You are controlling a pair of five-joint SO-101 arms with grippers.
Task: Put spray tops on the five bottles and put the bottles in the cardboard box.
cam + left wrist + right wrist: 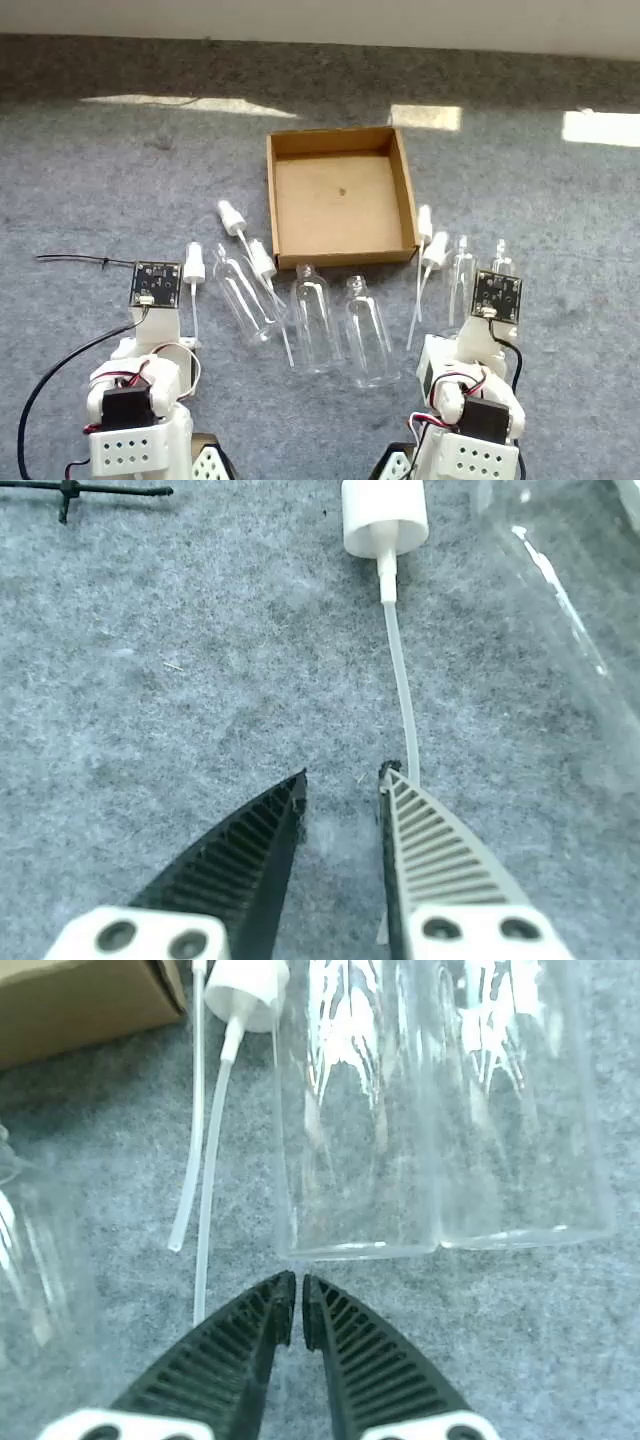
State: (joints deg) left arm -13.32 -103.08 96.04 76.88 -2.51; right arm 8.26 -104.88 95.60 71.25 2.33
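Jaws of your left gripper spread, tube of white plastic spray top just beside one tip. Your right gripper: jaws pressed together, near two clear plastic bottles; beyond them, brown cardboard box.

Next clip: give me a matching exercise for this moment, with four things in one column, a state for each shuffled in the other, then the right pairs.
Things:
1. cardboard box
2. left gripper
3. right gripper
4. spray top

States:
A. shut
B. empty
C. open
D. lying loose, on no bottle

Pairs: 1-B, 2-C, 3-A, 4-D
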